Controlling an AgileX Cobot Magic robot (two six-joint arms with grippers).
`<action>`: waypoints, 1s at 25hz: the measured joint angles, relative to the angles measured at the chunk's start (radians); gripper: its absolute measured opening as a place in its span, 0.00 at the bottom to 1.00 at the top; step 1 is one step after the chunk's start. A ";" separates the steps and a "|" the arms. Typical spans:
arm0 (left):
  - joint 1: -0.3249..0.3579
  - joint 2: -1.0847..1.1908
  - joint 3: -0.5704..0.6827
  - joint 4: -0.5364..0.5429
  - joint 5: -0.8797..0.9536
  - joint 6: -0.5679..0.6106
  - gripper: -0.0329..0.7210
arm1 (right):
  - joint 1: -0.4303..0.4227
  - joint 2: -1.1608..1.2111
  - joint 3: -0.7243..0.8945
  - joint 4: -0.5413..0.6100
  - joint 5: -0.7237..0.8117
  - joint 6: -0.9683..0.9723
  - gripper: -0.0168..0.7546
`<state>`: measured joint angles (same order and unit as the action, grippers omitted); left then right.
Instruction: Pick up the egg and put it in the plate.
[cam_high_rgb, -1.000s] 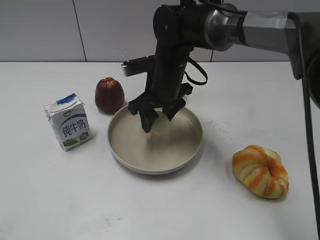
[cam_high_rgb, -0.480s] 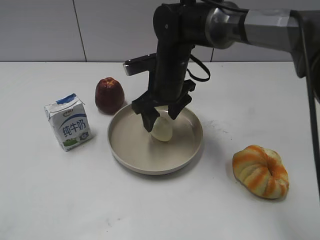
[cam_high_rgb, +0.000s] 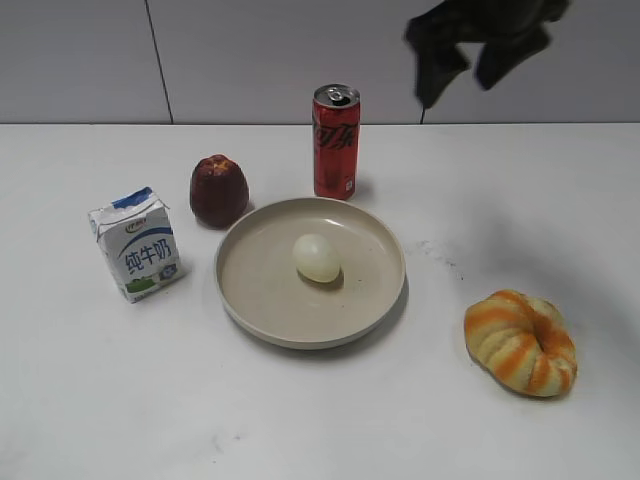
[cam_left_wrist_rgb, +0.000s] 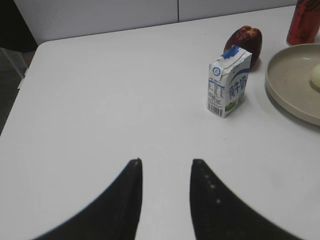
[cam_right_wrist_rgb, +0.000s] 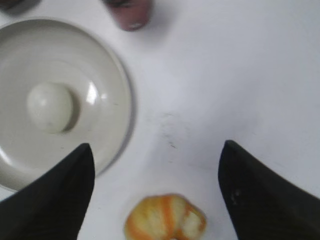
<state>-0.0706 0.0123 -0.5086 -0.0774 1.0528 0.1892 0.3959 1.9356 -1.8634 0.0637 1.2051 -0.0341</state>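
Observation:
The pale cream egg (cam_high_rgb: 318, 258) lies inside the round beige plate (cam_high_rgb: 250, 300) at the middle of the table. The egg (cam_right_wrist_rgb: 49, 107) and the plate (cam_right_wrist_rgb: 112, 65) also show in the right wrist view. In the left wrist view the plate (cam_left_wrist_rgb: 285, 95) and part of the egg (cam_left_wrist_rgb: 316, 76) sit at the right edge. My right gripper (cam_high_rgb: 482, 55) is open and empty, high above the table at the top right, well away from the plate; its fingers (cam_right_wrist_rgb: 157, 150) frame the table. My left gripper (cam_left_wrist_rgb: 165, 161) is open and empty over bare table at the left.
A red soda can (cam_high_rgb: 335, 140) stands behind the plate. A dark red fruit (cam_high_rgb: 218, 189) and a milk carton (cam_high_rgb: 138, 243) are left of the plate. An orange-striped bread ring (cam_high_rgb: 520, 342) lies at the front right.
My right gripper has let go of the egg in the plate and risen up and to the right. The soda can behind the plate is now uncovered.

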 joint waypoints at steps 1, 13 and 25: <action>0.000 0.000 0.000 0.000 0.000 0.000 0.36 | -0.050 -0.033 0.026 -0.003 0.000 0.000 0.79; 0.000 0.000 0.000 0.000 0.000 0.000 0.36 | -0.356 -0.491 0.441 -0.015 0.005 0.042 0.79; 0.000 0.000 0.000 0.000 0.000 0.000 0.36 | -0.356 -1.192 1.051 -0.008 -0.145 0.048 0.79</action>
<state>-0.0706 0.0123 -0.5086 -0.0774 1.0528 0.1892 0.0394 0.7438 -0.8124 0.0559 1.0605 0.0140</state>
